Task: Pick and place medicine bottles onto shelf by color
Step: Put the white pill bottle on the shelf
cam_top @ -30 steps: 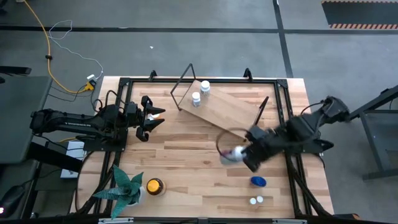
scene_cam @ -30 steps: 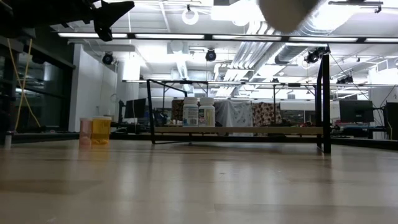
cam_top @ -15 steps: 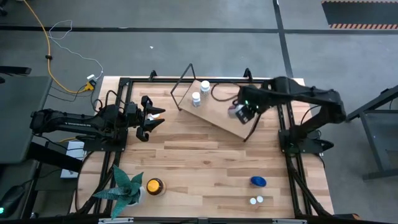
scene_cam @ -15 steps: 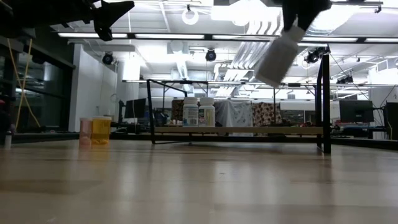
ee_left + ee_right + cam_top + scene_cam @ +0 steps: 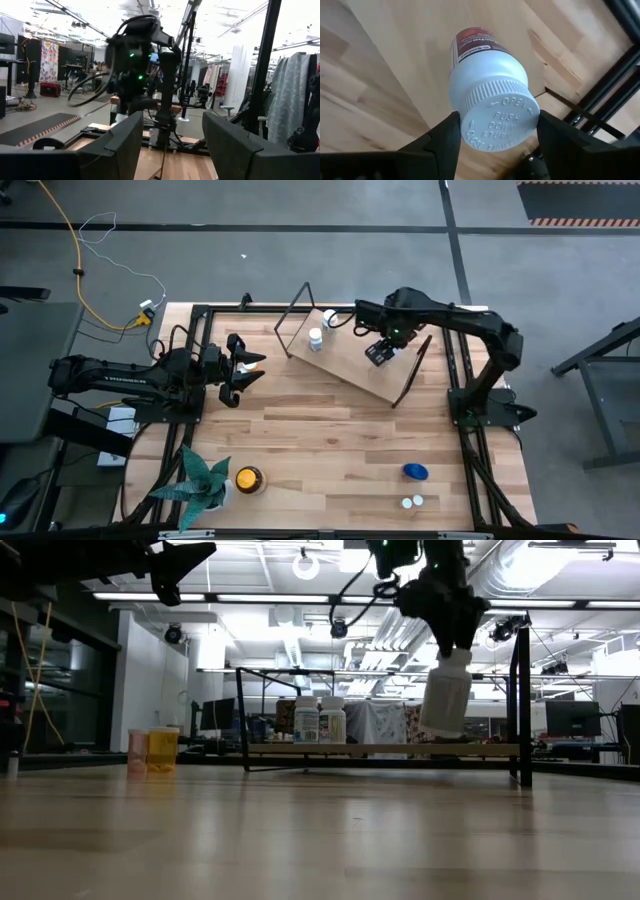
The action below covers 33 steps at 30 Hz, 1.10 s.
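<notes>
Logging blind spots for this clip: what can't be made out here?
- Whether the white bottle in the right gripper touches the shelf: the low view leaves it unclear and the arm covers it in the high view.
- Its label text: cut off behind the cap in the right wrist view.
- Two small white-capped bottles by the blue bottle: too small in the high view.
- The left gripper waits, open.
</notes>
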### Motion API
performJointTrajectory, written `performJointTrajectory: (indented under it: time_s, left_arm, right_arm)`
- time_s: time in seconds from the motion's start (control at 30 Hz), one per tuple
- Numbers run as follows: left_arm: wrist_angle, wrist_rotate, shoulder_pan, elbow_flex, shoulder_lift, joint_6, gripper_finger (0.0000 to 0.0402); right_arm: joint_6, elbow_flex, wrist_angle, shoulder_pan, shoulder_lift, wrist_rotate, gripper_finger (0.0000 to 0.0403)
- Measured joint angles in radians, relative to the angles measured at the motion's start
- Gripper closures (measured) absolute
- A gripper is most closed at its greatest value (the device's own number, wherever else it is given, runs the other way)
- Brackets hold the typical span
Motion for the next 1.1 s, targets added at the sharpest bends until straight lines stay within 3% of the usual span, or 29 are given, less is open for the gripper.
performJointTrajectory:
  time_s: [0.67,0.9,1.1]
  left_arm:
    - [-0.020,0.000,0.000,0.000,0.000,-0.003,0.0208]
    - [-0.031,0.000,0.000,0.000,0.000,-0.002,0.0208]
    - [-0.038,0.000,0.000,0.000,0.000,-0.003,0.0208]
  right_arm:
    - [-0.076,0.000,-0.001,-0.081,0.029,-0.072,0.0198]
    - [-0.095,-0.013,-0.001,-0.086,-0.057,-0.062,0.0198]
    - [-0.056,-0.121,-0.003,-0.086,-0.162,-0.063,0.0198]
